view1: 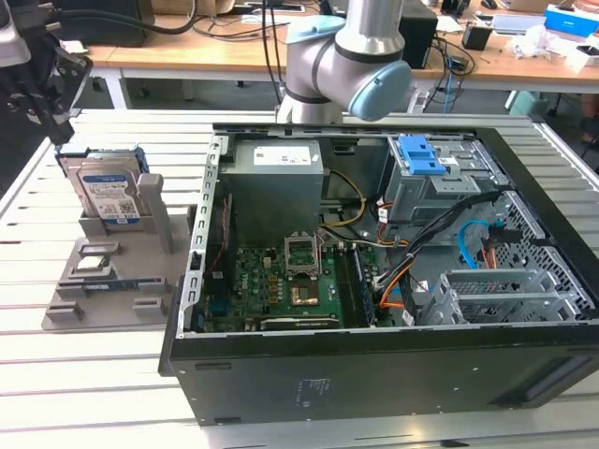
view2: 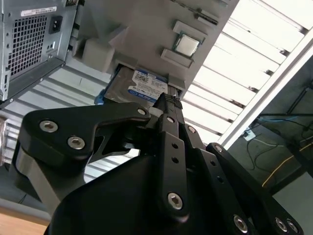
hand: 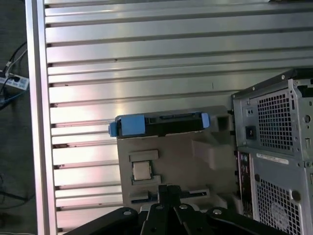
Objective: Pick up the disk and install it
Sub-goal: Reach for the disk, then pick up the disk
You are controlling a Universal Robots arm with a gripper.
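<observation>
The disk (view1: 109, 193) stands upright in a slot of the grey stand (view1: 131, 281), its white-and-blue label facing the front and blue rails along its sides. In the second wrist view the disk (view2: 142, 88) lies just beyond the fingertips. In the first wrist view the disk (hand: 161, 124) is seen edge-on with a blue rail end. My gripper (view1: 58, 126) hangs above and behind the disk at the exterior view's left, apart from it. Both wrist views show the gripper (view2: 166, 104) (hand: 169, 191) shut, with nothing between its black fingers.
An open computer case (view1: 374, 374) lies to the right of the stand, with motherboard, cables and a blue-latched drive bay (view1: 421, 154). A small processor chip (view1: 94, 263) rests on the stand's base. The slatted metal table (view1: 84, 374) extends around; desks stand behind.
</observation>
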